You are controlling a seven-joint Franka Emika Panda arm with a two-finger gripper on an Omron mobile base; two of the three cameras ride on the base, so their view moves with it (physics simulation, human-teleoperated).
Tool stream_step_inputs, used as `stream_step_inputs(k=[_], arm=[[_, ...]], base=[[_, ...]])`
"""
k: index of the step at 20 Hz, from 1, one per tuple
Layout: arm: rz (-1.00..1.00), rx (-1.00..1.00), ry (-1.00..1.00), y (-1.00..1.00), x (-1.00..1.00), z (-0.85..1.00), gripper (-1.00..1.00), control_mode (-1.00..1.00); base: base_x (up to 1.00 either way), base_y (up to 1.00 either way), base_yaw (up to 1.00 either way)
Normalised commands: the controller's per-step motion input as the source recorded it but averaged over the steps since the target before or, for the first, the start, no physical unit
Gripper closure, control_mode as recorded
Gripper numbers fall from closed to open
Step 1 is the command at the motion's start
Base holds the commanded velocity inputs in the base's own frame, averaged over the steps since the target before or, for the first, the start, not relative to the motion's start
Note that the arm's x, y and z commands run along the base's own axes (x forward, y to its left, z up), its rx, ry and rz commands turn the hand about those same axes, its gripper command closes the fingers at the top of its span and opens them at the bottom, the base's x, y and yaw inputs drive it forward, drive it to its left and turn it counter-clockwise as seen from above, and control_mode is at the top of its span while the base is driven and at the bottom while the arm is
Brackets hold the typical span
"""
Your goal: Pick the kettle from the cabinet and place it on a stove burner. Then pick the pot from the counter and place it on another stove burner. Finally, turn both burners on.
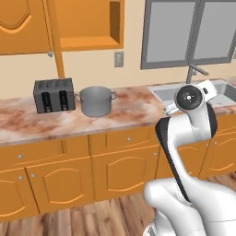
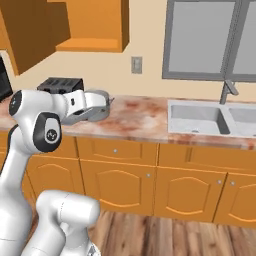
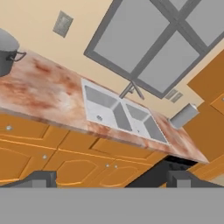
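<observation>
The wide grey pot (image 1: 96, 101) stands on the marbled counter (image 1: 133, 108), just right of the toaster. In the right base view my hand partly hides the pot (image 2: 101, 95). In the hand view the pot (image 3: 6, 52) sits at the left edge. My gripper (image 3: 109, 178) is open with nothing between its fingertips (image 3: 41, 177), and it looks along the counter toward the sink. It hangs in front of the counter's edge (image 2: 102, 109), level with the pot. The orange wall cabinet (image 1: 92, 25) stands open above, and the part of its shelf I can see is bare. The kettle and the stove burners are out of view.
A dark boxy toaster (image 1: 54, 95) stands left of the pot. A steel double sink (image 1: 184, 92) with a faucet (image 1: 193, 72) lies to the right under the window. A paper towel roll (image 3: 183, 115) stands beyond the sink. Orange base units (image 1: 115, 170) line the front.
</observation>
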Motion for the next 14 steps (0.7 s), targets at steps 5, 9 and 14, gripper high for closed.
stream_step_inputs(k=[5,9,14], arm=[[0.00,0.00,0.00,0.00,0.00,0.00,-1.00,1.00],[0.00,0.00,0.00,0.00,0.00,0.00,-1.00,1.00],[0.00,0.00,0.00,0.00,0.00,0.00,-1.00,1.00]], base=[[0.49,0.33,-0.20],[0.48,0.37,-0.18],[0.47,0.42,-0.17]])
